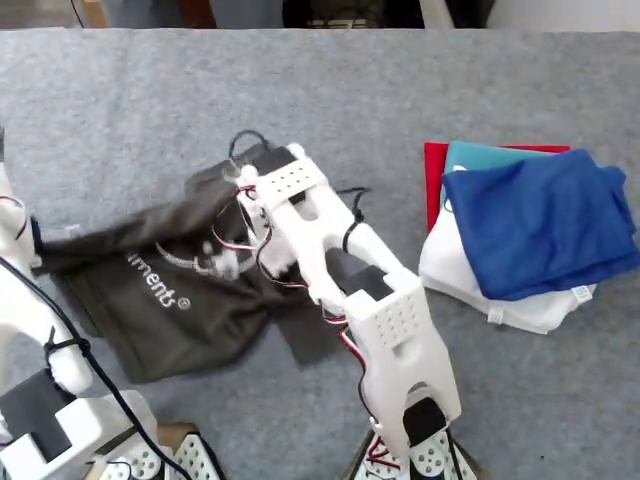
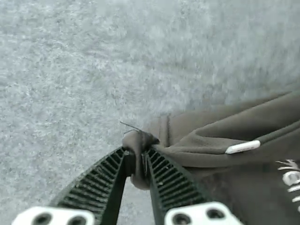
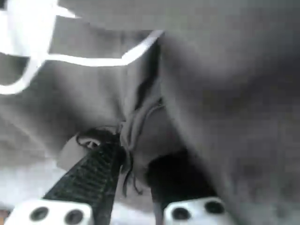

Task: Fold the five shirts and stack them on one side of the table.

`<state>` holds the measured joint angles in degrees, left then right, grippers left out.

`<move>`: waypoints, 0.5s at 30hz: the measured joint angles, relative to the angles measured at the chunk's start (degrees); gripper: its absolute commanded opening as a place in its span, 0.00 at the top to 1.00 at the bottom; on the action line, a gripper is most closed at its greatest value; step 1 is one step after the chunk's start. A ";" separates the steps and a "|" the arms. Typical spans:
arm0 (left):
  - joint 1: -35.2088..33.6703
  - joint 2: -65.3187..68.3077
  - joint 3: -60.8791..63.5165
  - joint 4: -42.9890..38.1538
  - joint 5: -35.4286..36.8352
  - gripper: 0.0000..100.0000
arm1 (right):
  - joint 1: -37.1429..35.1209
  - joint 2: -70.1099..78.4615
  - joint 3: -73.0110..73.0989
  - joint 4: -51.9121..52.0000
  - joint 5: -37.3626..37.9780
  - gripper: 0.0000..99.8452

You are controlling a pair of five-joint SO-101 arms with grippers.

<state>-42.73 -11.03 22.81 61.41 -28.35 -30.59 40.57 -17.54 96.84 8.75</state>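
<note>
A grey felt-covered bench (image 1: 120, 90) filled the high view. On its left half lay a dark shirt (image 1: 160, 300) with white lettering, rumpled and only partly spread, one edge drawn out toward the bench's left side and another part bunched upward near the middle. On the right half sat a stack of folded shirts: a blue shirt (image 1: 540, 225) on top, a white shirt (image 1: 460, 270) beneath it, and a teal shirt (image 1: 480, 155) and a red shirt (image 1: 434, 175) showing at the stack's far edge. The white right arm (image 1: 390, 320) stretched from the near edge up over the dark shirt. The left arm (image 1: 40, 380) stood at the near left corner. The left end effector (image 2: 138, 161) had its ribbed black jaws pressed onto a bunched edge of the dark shirt just above the bench. The right end effector (image 3: 133, 154) pinched a gathered fold of the same shirt between its jaws.
</note>
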 measured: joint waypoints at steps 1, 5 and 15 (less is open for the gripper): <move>-0.35 0.00 0.00 0.70 -0.70 0.97 | 0.35 -0.79 2.11 1.05 1.05 0.99; -2.37 0.00 -0.09 2.99 -2.11 0.97 | 1.14 -8.00 10.37 2.81 7.91 0.99; -4.66 0.00 -8.35 12.13 -2.46 0.97 | 0.53 -30.24 38.15 3.08 25.85 0.93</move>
<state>-47.38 -11.03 14.46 73.54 -30.81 -30.07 10.33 20.62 99.91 34.59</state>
